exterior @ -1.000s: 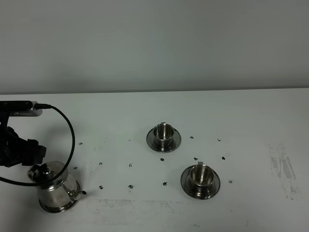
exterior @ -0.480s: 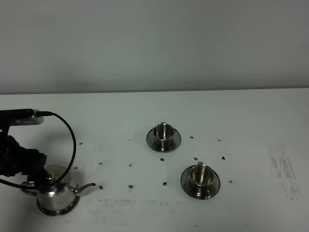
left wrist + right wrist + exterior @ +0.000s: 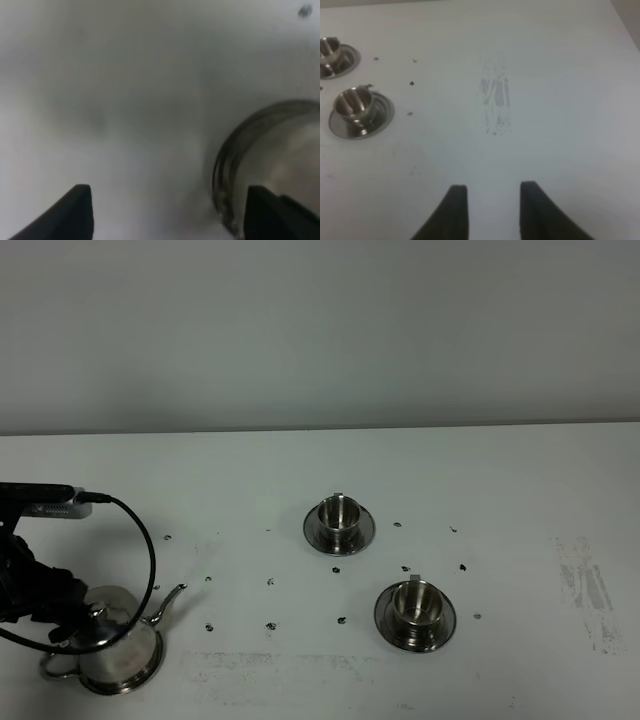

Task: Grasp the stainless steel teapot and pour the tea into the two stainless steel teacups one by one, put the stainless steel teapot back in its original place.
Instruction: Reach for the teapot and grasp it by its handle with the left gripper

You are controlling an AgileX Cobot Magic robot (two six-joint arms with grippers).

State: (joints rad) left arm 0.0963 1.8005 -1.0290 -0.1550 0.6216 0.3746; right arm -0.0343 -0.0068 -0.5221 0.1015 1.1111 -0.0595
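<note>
At the left edge of the worktop [image 3: 300, 470] stands the stainless steel teapot [image 3: 118, 645], one only. It is upright and low in front, beside the left arm [image 3: 35, 585]. Its line from loop handle [image 3: 55, 665] to thin spout [image 3: 168, 600] runs slanted: the handle is at the outer side, near the arm, and the spout points inward to the middle of the worktop. There is no saucer under it.

In the left wrist view the left gripper [image 3: 170, 215] has its fingers [image 3: 77, 210] wide apart, with nothing between them. A blurred round steel edge [image 3: 235, 165] lies off to the side of one finger, not in the gap. So I judge that the fingers must shift sideways to the handle before they can close.

Further right are the two stainless steel teacups, each on its own small saucer: the far cup [image 3: 340, 512] and the near cup [image 3: 413, 602], well apart from the pot.

The right gripper [image 3: 492, 210] hangs over bare worktop with fingers apart and empty. The left arm is clearly nearer to the pot.
</note>
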